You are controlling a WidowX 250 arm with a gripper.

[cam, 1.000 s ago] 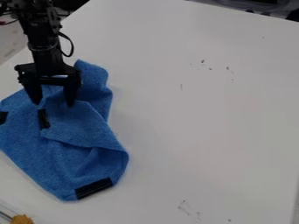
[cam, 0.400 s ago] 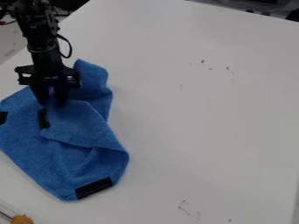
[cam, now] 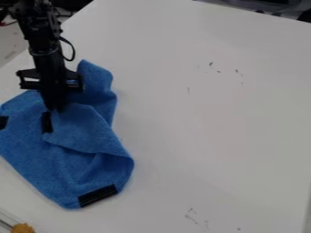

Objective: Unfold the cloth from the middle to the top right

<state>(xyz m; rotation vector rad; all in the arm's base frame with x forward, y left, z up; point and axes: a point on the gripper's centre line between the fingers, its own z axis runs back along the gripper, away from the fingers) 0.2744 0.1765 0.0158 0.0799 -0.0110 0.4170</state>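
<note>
Blue cloth (cam: 79, 132) lies partly folded, pinched in the hand (cam: 54, 108).

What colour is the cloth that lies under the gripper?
The cloth is blue; it shows best in the camera view.

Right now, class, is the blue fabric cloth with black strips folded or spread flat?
Partly folded: the cloth has a flap lying across its middle, with creases below.

The cloth (cam: 76, 170) is lying on the left part of the table (cam: 213, 123), with the gripper (cam: 54, 108) at its upper part and a strip (cam: 97, 195) on its near edge.
</note>
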